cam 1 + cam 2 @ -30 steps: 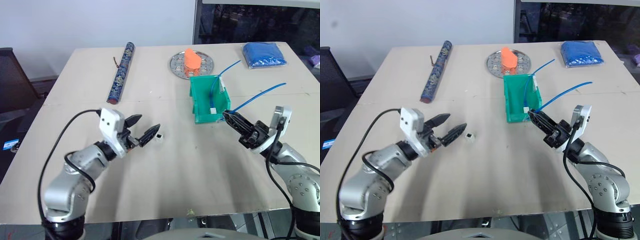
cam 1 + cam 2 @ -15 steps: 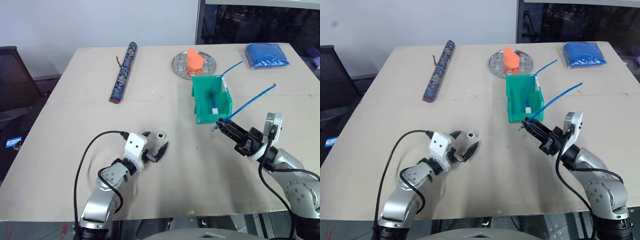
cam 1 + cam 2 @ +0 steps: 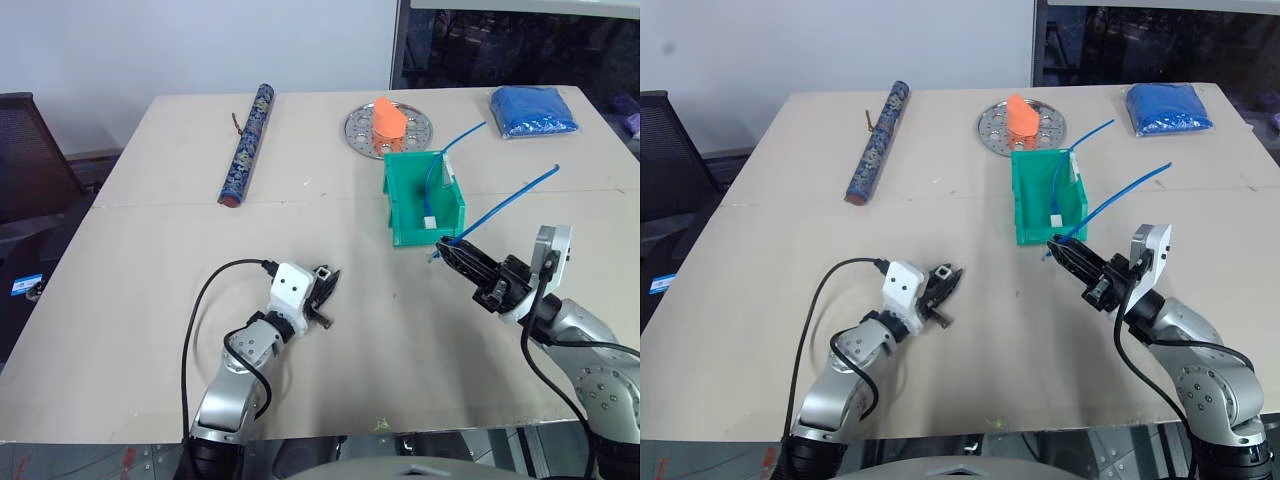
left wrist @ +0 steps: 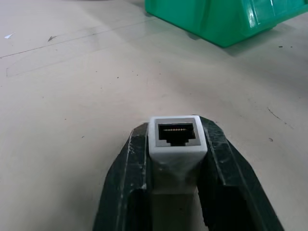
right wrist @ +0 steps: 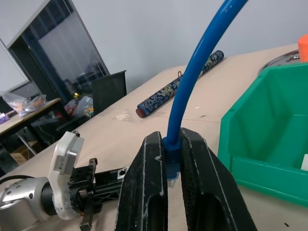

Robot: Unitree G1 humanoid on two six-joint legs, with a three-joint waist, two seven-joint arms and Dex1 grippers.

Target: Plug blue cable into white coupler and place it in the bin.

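Left wrist view shows the white coupler [image 4: 174,140] pinched between the left hand's [image 3: 322,285] fingers, low over the surface [image 3: 150,260], socket facing up. To its right, the right hand [image 3: 452,250] is pressed onto the blue cable [image 3: 505,198], near the bin's near right corner. A second blue wire [image 3: 432,180] lies in the bin.

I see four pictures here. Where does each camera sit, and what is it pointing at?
Left eye and right eye views: on the head, looking down over the table; both arms show.
Left wrist view: on the left arm, looking along its fingers clamped on the white coupler, the bin beyond.
Right wrist view: on the right arm, fingers gripping the blue cable; it looks at the left gripper.
Shared: all four show the bin.
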